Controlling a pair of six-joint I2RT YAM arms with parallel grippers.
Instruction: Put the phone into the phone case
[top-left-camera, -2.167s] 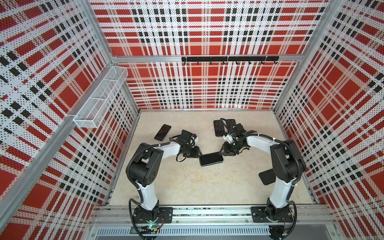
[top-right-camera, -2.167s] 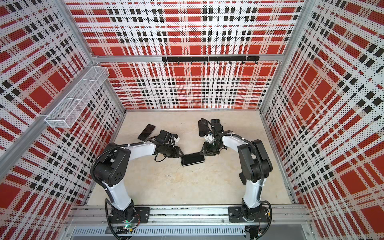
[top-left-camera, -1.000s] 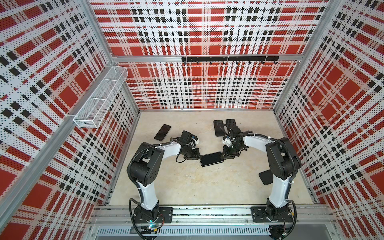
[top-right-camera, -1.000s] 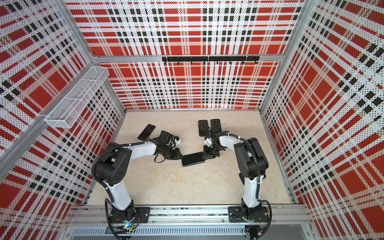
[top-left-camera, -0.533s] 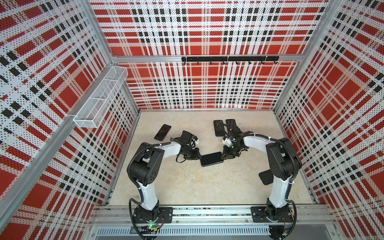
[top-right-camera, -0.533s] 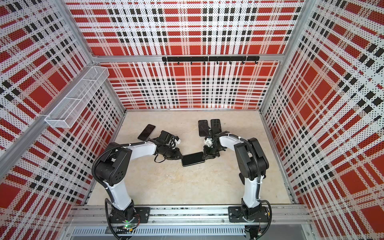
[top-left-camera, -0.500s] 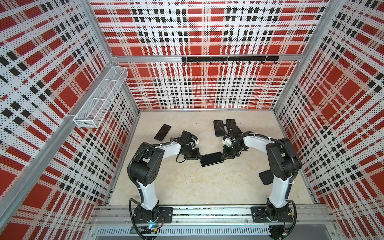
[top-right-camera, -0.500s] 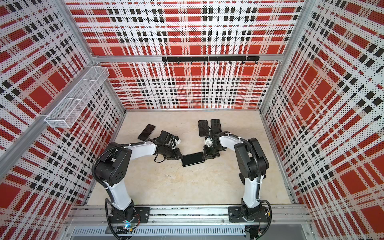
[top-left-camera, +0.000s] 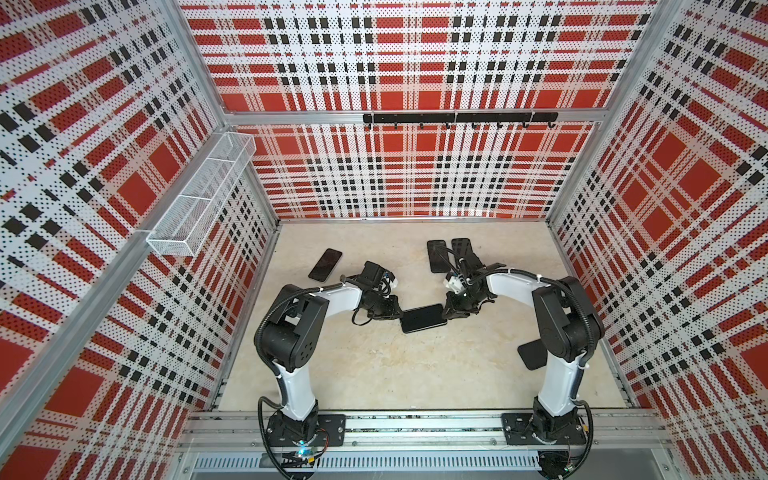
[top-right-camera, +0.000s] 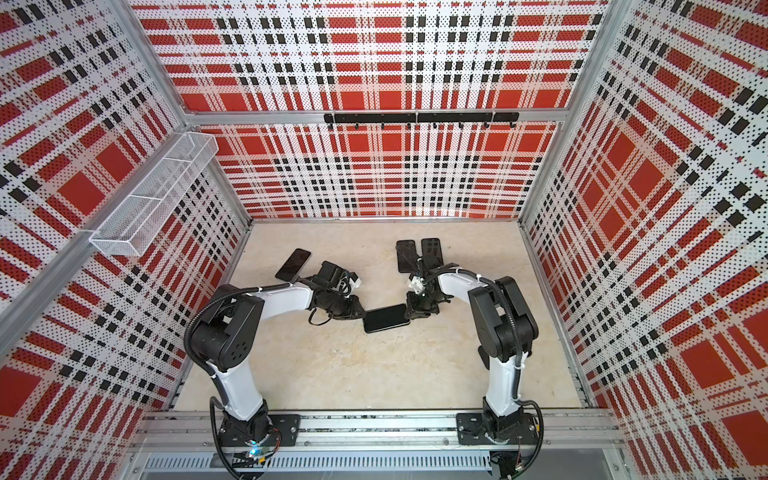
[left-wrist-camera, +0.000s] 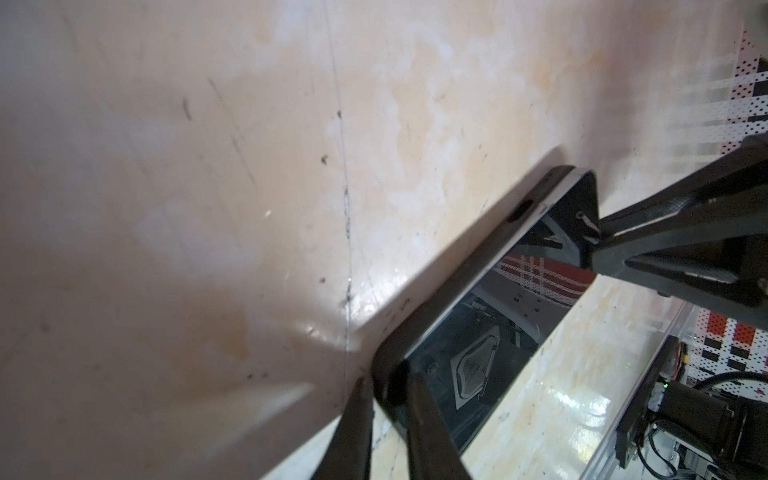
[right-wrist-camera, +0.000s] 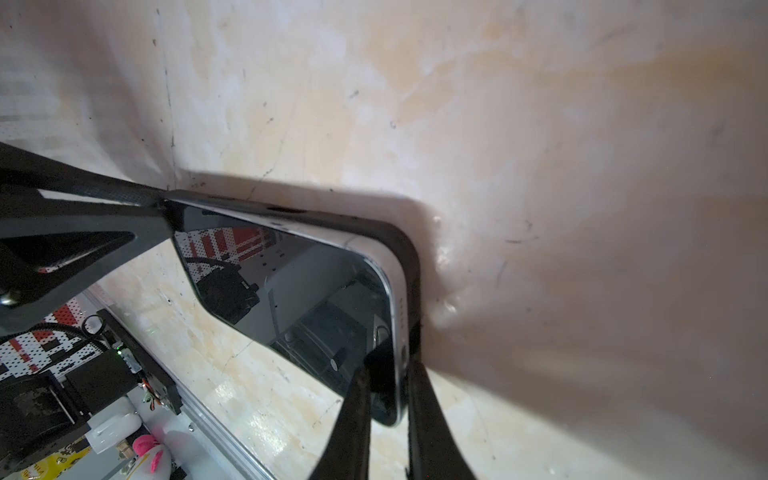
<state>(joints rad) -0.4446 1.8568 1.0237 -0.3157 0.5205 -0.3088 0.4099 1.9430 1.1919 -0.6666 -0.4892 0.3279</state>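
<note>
phone (top-left-camera: 424, 318) lies in phone case (right-wrist-camera: 411, 266) at the table's (top-left-camera: 395, 374) middle.

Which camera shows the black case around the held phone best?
The right wrist view: the phone case shows close up, its black rim wrapping a corner of the phone. The left wrist view shows its long side. In both top views, rim and phone merge into one small dark slab.

Left gripper (left-wrist-camera: 388, 388) has both black fingers (left-wrist-camera: 428, 432) pinched on the near corner of the phone (left-wrist-camera: 478, 332). The glossy screen is mirroring the red plaid wall. The black phone case (left-wrist-camera: 457, 286) runs along the phone's long edge. At the far end, the right gripper (left-wrist-camera: 596, 243) is on the opposite corner. Underneath it's just the scuffed beige table (left-wrist-camera: 187, 166).
</note>
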